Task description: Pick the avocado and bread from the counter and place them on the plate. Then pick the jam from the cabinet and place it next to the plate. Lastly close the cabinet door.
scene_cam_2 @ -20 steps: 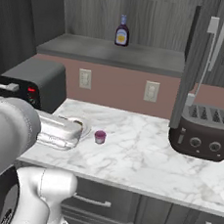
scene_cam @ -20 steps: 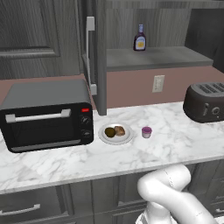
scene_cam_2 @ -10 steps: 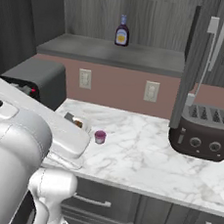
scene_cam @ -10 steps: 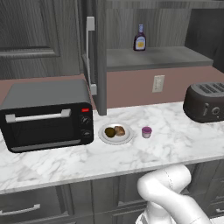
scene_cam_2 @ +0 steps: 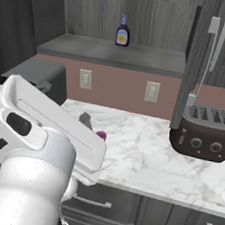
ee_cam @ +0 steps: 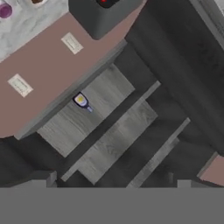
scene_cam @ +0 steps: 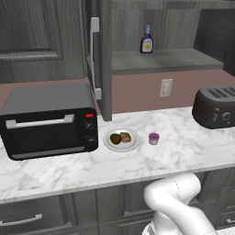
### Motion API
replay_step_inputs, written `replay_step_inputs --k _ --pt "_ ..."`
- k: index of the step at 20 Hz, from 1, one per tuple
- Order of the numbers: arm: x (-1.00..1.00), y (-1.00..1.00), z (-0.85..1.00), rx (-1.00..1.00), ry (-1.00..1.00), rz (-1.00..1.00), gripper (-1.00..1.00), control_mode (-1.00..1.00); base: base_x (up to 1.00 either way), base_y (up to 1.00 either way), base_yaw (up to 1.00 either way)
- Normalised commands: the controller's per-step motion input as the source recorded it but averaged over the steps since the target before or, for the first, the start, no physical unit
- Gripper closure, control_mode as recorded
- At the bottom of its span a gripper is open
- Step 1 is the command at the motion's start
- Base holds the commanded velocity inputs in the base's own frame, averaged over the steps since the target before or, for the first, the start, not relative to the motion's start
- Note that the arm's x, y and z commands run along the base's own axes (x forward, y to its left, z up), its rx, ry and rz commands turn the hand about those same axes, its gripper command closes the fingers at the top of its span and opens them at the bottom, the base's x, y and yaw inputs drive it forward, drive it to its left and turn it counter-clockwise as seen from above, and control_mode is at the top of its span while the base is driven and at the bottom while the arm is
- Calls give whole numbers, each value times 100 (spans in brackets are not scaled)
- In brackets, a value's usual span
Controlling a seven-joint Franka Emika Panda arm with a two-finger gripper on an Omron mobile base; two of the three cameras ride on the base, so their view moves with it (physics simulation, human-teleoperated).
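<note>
Marble, white with grey veins, makes up the counter, and on it the plate already carries the avocado and the bread side by side, the darker one on the left, so that part of the job looks finished. Just beside the plate to its right stands the jam, a small pink-purple jar set apart from the rim, which suits the instruction to put it next to the plate rather than on it. What seems left is the cabinet door, which stands swung out edge-on to the left base camera with its long silver handle facing left; the cabinet behind it is open, its grey shelf holding a dark bottle with a yellow label. The fingers' dark tips are hard to make out in the hand view, though they are probably spread wide and carry nothing. That view looks up at the shelf and bottle on a tilt. Around the work sit a black toaster oven at the left, close under the door's lower edge, and a dark toaster at the right. In my judgement the oven's top and the plate below leave little room, so the arm should reach the door high up.
</note>
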Motion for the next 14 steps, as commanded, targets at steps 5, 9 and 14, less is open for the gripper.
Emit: replay_step_inputs --k 5,9,14 --pt "-1 -25 0 17 -6 3 -100 -100 0 0 0" --pt "0 -23 0 19 -3 4 -100 -100 0 0 0" --pt "0 -39 1 23 0 13 -100 -100 0 0 0"
